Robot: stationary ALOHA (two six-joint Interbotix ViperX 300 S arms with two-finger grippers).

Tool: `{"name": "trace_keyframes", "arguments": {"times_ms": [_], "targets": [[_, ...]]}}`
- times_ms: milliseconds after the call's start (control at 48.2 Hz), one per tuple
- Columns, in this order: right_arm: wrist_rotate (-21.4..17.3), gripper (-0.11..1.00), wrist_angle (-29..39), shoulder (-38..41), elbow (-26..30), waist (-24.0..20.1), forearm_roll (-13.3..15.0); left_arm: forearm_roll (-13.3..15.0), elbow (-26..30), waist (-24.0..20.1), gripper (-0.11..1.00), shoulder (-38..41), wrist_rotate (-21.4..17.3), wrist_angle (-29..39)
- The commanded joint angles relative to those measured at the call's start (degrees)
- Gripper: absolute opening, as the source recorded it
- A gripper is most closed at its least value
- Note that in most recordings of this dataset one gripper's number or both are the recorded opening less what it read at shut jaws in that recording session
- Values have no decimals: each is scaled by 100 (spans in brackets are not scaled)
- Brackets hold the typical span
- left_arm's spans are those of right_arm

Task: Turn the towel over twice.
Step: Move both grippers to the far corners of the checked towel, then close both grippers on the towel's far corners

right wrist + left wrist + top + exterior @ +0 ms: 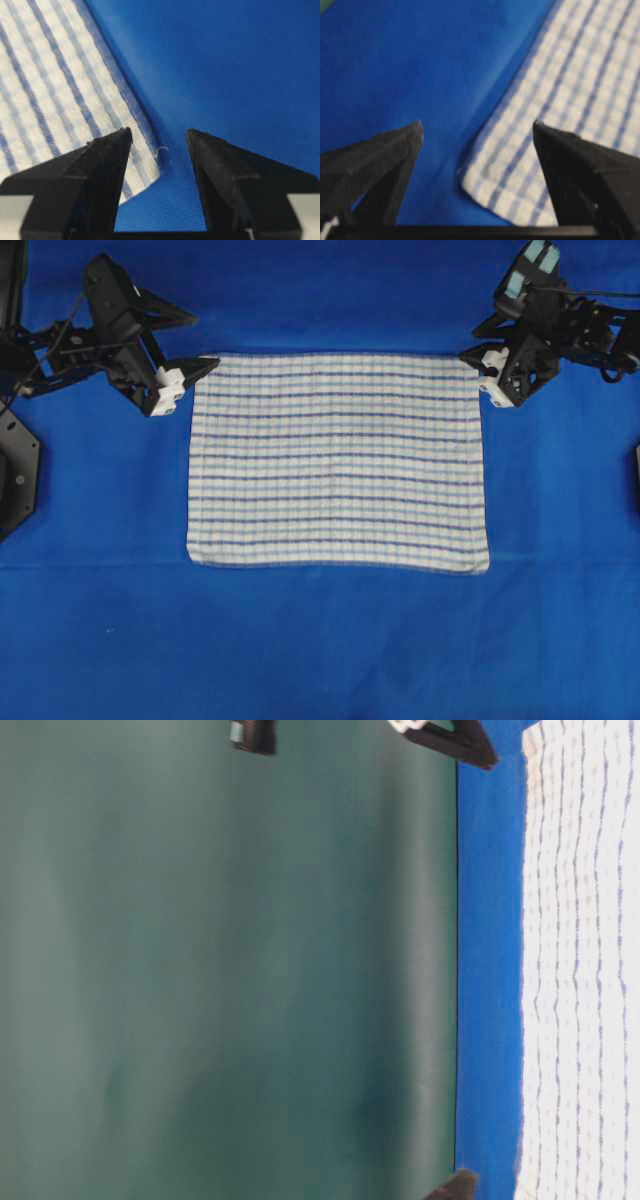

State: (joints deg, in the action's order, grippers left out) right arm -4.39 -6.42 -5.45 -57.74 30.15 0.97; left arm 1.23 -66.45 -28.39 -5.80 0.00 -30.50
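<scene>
Left gripper (477, 127): black tapered fingers (380, 155) spread wide apart, nothing between them but cloth corner and sheet below; gripping nothing. Framed between the tips, in the left wrist view, a rounded corner of the towel (560, 105), lying flat and apart from both fingers. Right gripper (159, 132): black wedge-shaped fingers (100, 160) likewise parted, holding nothing; seen past the tips, another towel (45, 90) corner with a short loose thread at its hem, unpinched.

Seen from overhead: left gripper (205, 368) poised just beside the far left corner of the towel (338, 460), right gripper (472, 360) just beside the far right corner; contact with the cloth not determinable. White plastic blocks behind each pair of fingers; black arm links and cables further back, toward the picture's upper corners.

Towel: rectangular, spread flat and unfolded near the middle of the blue sheet (320, 640); nothing resting on it, a fingertip of each gripper overlapping its far corners in the overhead view. Woven, slightly nubbly surface; white ground, thin dark-blue stripes running side to side, fainter light-blue lines forming a grid of checks; hemmed border, near edge gently wavy.

Blue sheet: plain, fine-weave fabric covering the whole work surface, smooth apart from faint creases. In the table-level view, towel (585, 970) seen from above on the blue sheet (490, 970), dark green backdrop (220, 970) behind, blurred; black finger tips at the far corners of the cloth.
</scene>
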Motion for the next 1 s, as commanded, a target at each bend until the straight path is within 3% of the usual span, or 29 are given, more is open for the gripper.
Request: {"name": "trace_keyframes", "arguments": {"times_ms": [0, 228, 311, 436, 518, 601, 975], "targets": [[0, 56, -132, 141, 132, 53, 0, 9, 132, -53, 86, 255, -18, -202], [0, 55, -158, 492, 176, 79, 0, 9, 343, -88, 83, 905, -26, -229], [0, 54, -141, 492, 167, 79, 0, 9, 360, -114, 76, 1011, -62, -167], [0, 43, -97, 492, 176, 70, 0, 9, 378, -114, 45, 1037, -79, -53], [9, 22, -53, 492, 176, 79, 0, 9, 378, -114, 20, 1037, -88, 35], [9, 4, -35, 492, 176, 70, 0, 9, 378, -114, 4, 1037, -88, 123], [-9, 4, -176, 246, 246, 299, -18, 9, 501, -167, 2, 615, -97, 422]]}}
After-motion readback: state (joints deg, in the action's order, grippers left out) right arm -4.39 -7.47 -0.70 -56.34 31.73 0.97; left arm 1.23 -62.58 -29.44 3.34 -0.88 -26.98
